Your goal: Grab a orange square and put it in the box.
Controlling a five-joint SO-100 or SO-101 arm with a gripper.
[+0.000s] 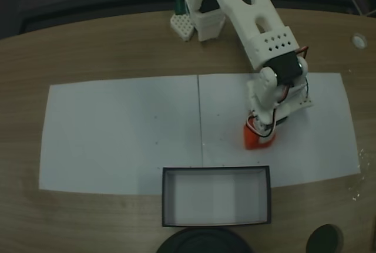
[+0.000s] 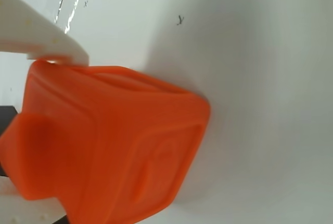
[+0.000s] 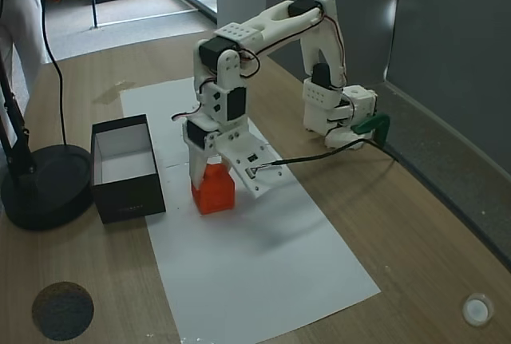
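The orange square point(image 1: 259, 141) sits on the white paper sheet point(image 1: 117, 130), up and to the right of the box point(image 1: 216, 171) in a fixed view. In the other fixed view the orange square point(image 3: 214, 190) lies just right of the black-walled box point(image 3: 128, 194). My gripper point(image 1: 258, 132) is lowered over it. One finger stands at the cube's left side and the other is at its right, so the gripper point(image 3: 230, 186) is closed on it. In the wrist view the orange square point(image 2: 119, 146) looms large, with a white finger point(image 2: 36, 37) touching its upper left edge.
A black round stand base point(image 3: 40, 188) sits against the box's far side, and a person point(image 3: 20, 1) stands beyond it. A dark disc point(image 3: 62, 310) and a small white cap point(image 3: 477, 309) lie on the wooden table. The arm's base point(image 1: 202, 21) is at the back edge.
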